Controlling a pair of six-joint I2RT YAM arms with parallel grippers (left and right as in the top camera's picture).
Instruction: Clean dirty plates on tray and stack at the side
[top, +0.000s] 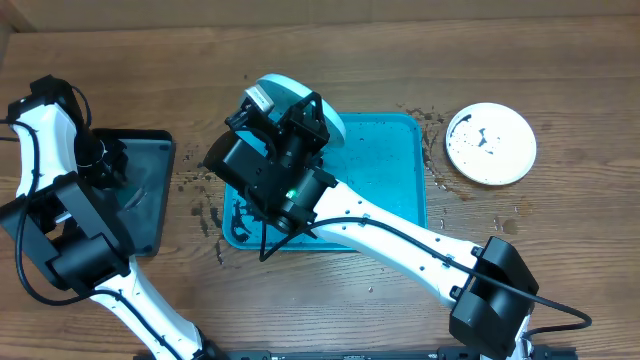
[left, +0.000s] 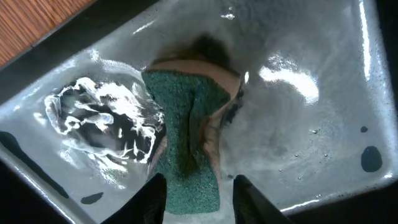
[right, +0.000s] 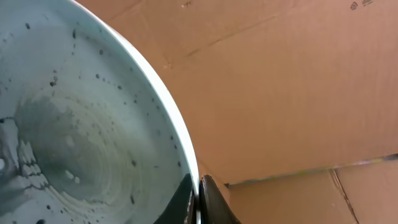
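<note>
- Your right fingers (right: 214, 202) are clamped on the very rim of the teal-rimmed plate (right: 81, 124), which is tilted up over the far-left corner of the turquoise tray (top: 390, 170). It is an edge-only pinch on a wet, filmy surface, so a quick swing could let the plate slide out and drop.
- Your left fingers (left: 155, 202) stand parted either side of the near end of the green sponge (left: 183, 137), with a gap showing on one side, so nothing is gripped. If you close here you may catch only that end, and the sponge could fold or flop.
- The sponge lies in the black tray (left: 298, 124) beside suds (left: 99, 121). A hard lift could fling water onto the counter (top: 560, 60).
- The white plate (top: 490, 143), smeared black, sits on the counter well right of the turquoise tray.
- The yellow-green plate is not visible; your right arm covers much of the tray.
- You cannot judge how clean the held plate's hidden side is.
</note>
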